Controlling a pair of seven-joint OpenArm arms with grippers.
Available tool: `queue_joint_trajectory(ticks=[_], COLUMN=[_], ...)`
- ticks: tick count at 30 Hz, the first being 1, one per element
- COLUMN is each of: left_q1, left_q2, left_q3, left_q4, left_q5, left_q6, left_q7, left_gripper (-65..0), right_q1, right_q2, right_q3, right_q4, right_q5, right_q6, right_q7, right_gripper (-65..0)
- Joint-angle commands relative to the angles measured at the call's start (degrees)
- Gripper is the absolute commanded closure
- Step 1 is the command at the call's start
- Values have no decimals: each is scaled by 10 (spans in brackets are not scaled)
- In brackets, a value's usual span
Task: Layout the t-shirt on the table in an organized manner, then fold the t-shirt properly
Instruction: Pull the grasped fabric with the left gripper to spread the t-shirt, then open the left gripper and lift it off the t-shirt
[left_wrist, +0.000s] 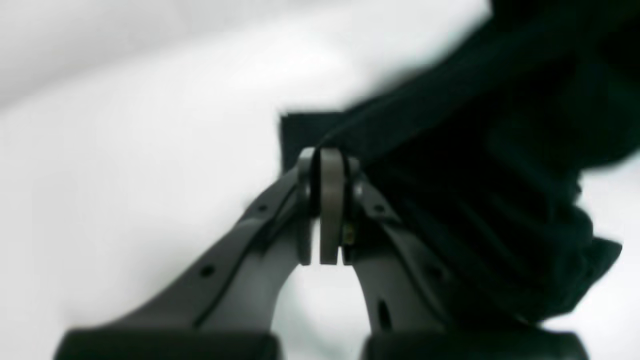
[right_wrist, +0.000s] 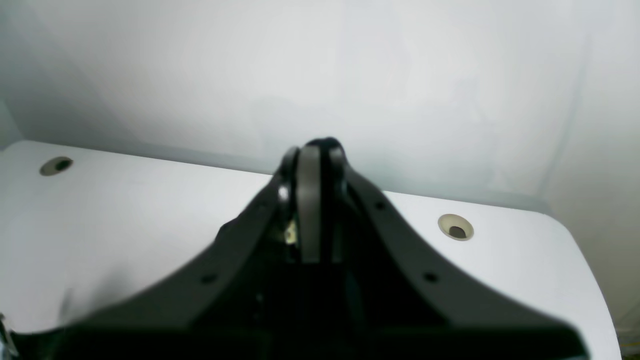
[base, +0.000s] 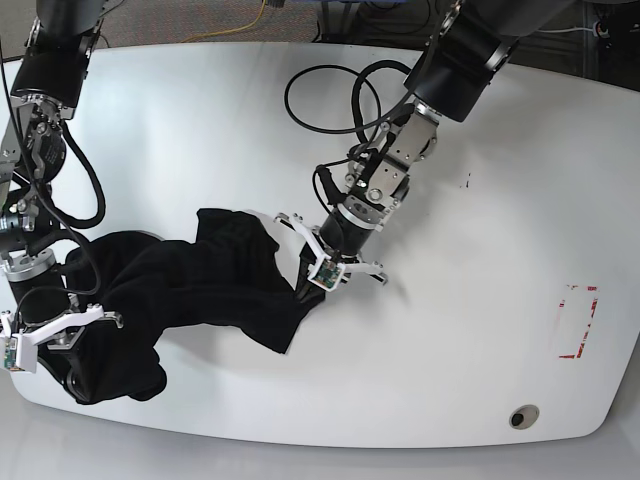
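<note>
The plain black soft-fabric t-shirt (base: 190, 290) lies bunched on the near left of the glossy white table (base: 450, 380). It looks light and limp, likely to sag and slide; hems or shoulder seams seem the best holds. The right gripper (base: 60, 335), jaws together, sits at its near end, fabric apparently between them. Farther in, the left gripper (left_wrist: 327, 165) is clamped on a fabric edge.

T-shirt (base: 190, 295) bunched on table (base: 450, 360), seemingly left.
</note>
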Motion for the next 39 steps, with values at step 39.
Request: queue_joint_trajectory(ticks=[39], left_q1=[59], left_q2=[-131], left_q3=[-74], left_q4=[239], left_q5=[-2], left_q6=[-72], left_q7=[81], left_gripper=[-219], right_q1=[19], right_q2=[-44], right_q3=[1], right_q4=[8], right_q5=[-1], right_q6=[-1], right_q7=[17], right_gripper=[0])
